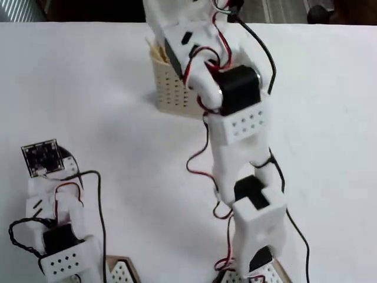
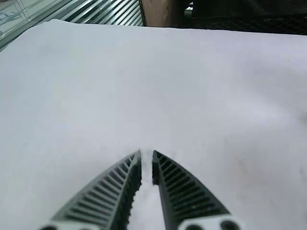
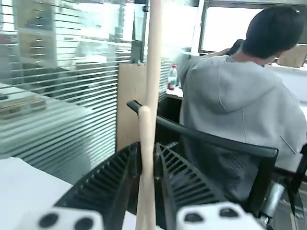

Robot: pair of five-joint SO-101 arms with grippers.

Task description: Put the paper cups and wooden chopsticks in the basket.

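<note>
The right arm (image 1: 235, 118) hangs over the basket (image 1: 174, 88) at the worktop's (image 2: 144, 86) far side — jaws pinched on upright wooden chopsticks (image 3: 152, 96). The left arm's (image 1: 59, 224) jaws sit nearly closed, holding nothing — low over the worktop.

The basket (image 1: 174, 88) sits far-centre on the table (image 1: 88, 88) with wooden chopsticks (image 1: 156, 52) in it. Over it is the right gripper (image 3: 147, 149), a chopstick (image 3: 154, 72) between its jaws. The left gripper (image 2: 146, 155) is near-left.

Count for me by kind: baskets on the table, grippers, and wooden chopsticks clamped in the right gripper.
Basket: 1
Grippers: 2, the left gripper and the right gripper
Wooden chopsticks in the right gripper: 2
Total: 5
</note>
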